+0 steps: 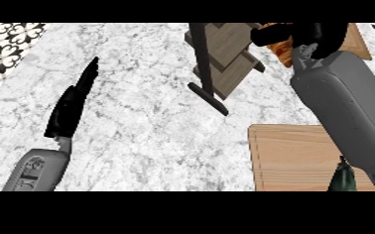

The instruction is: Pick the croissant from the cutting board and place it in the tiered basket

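Note:
The tiered basket point(223, 54), with a dark frame and grey-brown wooden shelves, stands at the top middle of the marble counter. My right hand point(311, 34) is up at the top right, just beside the basket's right side, with its fingers curled round the orange-brown croissant point(279, 47); only part of the croissant shows below the hand. The wooden cutting board point(289, 158) lies at the lower right, partly under my right forearm, with no croissant on its visible part. My left hand point(72, 106) rests open at the left, fingers straight and pointing up.
A small dark green object point(342, 179) stands on the board's right part by my forearm. A light wooden surface point(359, 42) shows behind my right hand at the top right. Patterned tiles point(18, 42) edge the counter's top left corner.

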{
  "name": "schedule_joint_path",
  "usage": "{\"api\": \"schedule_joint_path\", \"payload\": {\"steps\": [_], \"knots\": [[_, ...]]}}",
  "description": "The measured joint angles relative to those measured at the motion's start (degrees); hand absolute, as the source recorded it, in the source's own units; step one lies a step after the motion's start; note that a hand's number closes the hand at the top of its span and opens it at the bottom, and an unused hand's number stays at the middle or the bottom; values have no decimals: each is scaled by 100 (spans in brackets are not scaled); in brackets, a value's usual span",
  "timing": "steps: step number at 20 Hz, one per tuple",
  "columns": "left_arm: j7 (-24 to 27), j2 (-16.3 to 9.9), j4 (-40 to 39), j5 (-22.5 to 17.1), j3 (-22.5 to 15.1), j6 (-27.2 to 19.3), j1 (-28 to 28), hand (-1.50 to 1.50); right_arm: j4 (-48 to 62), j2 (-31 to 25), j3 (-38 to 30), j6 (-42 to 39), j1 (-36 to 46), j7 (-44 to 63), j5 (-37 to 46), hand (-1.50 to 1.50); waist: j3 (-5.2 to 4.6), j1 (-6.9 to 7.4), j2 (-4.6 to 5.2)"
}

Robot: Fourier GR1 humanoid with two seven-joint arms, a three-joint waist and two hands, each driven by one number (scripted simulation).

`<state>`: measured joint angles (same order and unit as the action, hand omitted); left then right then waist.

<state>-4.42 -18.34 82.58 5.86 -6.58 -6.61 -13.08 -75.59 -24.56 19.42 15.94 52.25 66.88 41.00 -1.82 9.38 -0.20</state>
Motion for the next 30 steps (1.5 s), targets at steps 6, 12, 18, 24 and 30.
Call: {"api": "schedule_joint_path", "payload": {"steps": [6, 12, 18, 24, 30], "knots": [[-51, 24, -54, 34, -48, 17, -99, 0, 829, -71, -114, -291, 1155, 198, 1074, 150, -1, 24, -12], [-83, 56, -132, 52, -61, 16, -194, 0, 1720, 240, -299, -661, 2288, 398, 1790, 150, 30, 29, 11], [-84, 70, -178, 51, -17, -16, -260, 0, 2768, 684, -617, -1042, 3363, 448, 2389, 150, 68, -30, 51], [-30, 66, -234, 44, 59, -69, -188, 0, 3926, 930, -814, -1560, 4165, 452, 2982, 150, 87, -194, 61], [0, 40, -257, 35, 168, -145, -89, 0, 4980, 1034, -974, -2183, 4840, 452, 3422, 150, 109, -388, 24]]}}
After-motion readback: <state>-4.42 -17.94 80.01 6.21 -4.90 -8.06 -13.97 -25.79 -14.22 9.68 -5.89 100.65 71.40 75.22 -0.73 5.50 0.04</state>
